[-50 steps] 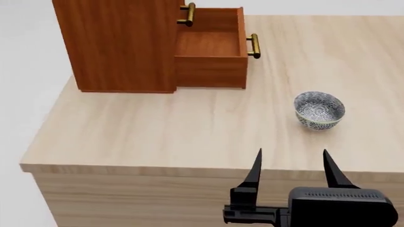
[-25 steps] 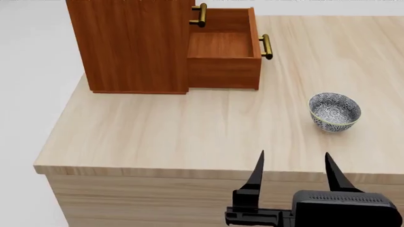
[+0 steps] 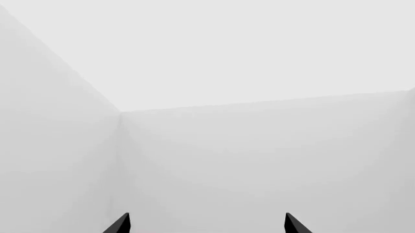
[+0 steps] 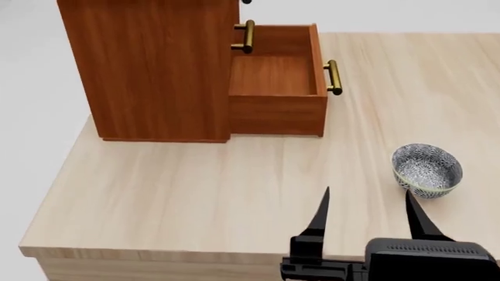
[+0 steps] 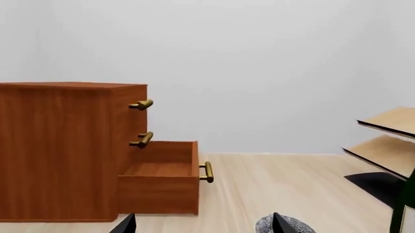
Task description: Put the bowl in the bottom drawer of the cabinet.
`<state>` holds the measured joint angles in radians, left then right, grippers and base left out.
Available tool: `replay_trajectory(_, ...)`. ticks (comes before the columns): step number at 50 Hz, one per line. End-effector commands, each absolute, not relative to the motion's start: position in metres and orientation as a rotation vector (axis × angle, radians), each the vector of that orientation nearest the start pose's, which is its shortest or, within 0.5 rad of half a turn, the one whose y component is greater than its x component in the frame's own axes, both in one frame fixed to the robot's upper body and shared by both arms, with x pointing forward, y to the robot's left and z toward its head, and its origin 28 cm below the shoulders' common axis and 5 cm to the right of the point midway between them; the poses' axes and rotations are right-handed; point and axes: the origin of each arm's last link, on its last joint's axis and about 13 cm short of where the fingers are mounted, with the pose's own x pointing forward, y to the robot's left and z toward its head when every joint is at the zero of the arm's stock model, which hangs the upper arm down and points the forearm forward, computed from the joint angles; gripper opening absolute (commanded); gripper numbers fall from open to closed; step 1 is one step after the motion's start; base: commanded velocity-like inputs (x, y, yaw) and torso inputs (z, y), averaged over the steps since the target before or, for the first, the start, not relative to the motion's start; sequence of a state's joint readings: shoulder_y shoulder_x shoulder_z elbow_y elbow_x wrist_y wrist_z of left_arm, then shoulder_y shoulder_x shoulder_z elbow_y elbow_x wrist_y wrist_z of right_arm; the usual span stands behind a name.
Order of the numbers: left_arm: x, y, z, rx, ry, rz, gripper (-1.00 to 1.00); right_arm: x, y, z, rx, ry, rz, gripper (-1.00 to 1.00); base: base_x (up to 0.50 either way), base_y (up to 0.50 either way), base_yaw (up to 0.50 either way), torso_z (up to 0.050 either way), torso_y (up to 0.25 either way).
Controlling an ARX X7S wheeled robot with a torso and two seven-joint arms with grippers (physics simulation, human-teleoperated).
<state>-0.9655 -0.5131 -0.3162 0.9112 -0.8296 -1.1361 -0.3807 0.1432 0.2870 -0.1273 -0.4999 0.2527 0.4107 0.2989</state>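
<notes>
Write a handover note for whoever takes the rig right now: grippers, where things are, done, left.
Right gripper: open, empty, hovering in front of the table, still well short of the bowl.
Left gripper: open, empty, facing blank wall, away from the work.
Bowl: upright on the table, to the right of the cabinet and nearer the robot.
Bottom drawer: pulled out, empty; the two drawers above it are closed.
Done: drawer open.
Left: grasp the bowl, carry it to the drawer, set it inside.
</notes>
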Motion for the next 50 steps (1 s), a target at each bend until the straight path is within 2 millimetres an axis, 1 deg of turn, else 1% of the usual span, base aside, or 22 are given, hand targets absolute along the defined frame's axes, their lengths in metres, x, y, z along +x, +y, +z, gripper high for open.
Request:
replay_trajectory(1, 0.1934, 0.2748, 0.3296, 0.069, -0.75, 0.072, 1.0, 0.224, -0.114, 0.1195, -0.043, -0.19, -0.054, 1.0, 0.29, 0.0, 0.0, 0.0, 0.0)
replay_trajectory(17, 0.1929, 0.2722, 0.3315, 0.073, -0.752, 0.066, 1.0, 0.2237, -0.1147, 0.1202, -0.038, -0.194, -0.054, 1.0, 0.3, 0.0, 0.0, 0.0, 0.0)
replay_trajectory(50, 0.1937, 0.2739, 0.3299, 0.07, -0.759, 0.063, 1.0, 0.2229, -0.115, 0.1214, -0.038, -0.197, -0.056, 1.0, 0.32, 0.0, 0.0, 0.0, 0.0)
